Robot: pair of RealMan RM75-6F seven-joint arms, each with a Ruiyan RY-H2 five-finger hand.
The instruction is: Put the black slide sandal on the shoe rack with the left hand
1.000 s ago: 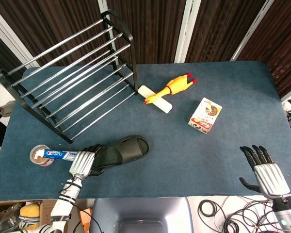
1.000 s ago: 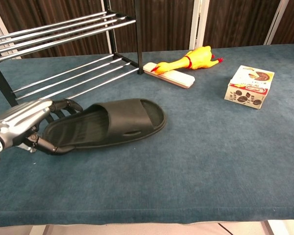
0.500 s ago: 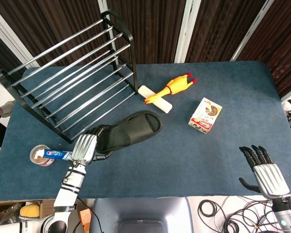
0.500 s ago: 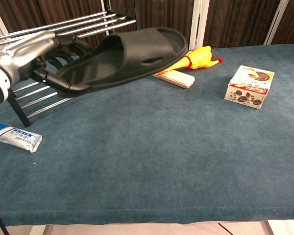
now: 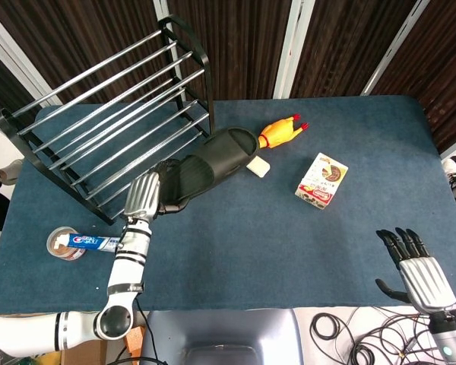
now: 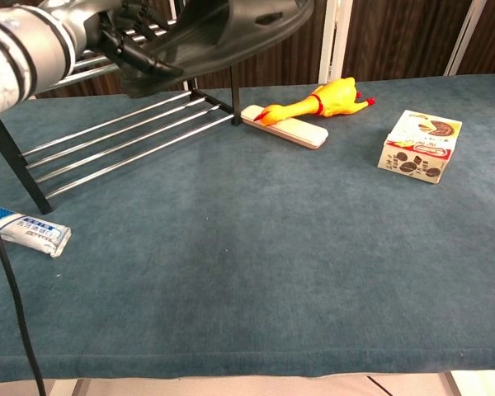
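Observation:
My left hand (image 5: 147, 195) (image 6: 107, 37) grips the heel end of the black slide sandal (image 5: 209, 164) (image 6: 223, 29) and holds it high in the air. The sandal's toe points right, just in front of the right end post of the black and chrome shoe rack (image 5: 106, 114) (image 6: 124, 132). In the chest view the sandal hangs at the top edge, level with the rack's upper bars. My right hand (image 5: 414, 270) rests open near the table's front right corner, holding nothing.
A yellow rubber chicken (image 5: 281, 131) (image 6: 322, 101) lies on a white bar (image 6: 285, 126) right of the rack. A snack box (image 5: 321, 180) (image 6: 421, 145) sits mid right. A toothpaste tube (image 5: 91, 242) (image 6: 25, 231) lies over a round tin (image 5: 61, 245) at the front left.
The left hand has lifted the sandal from the table and carried it up and back toward the rack's right end. The right hand has stayed still.

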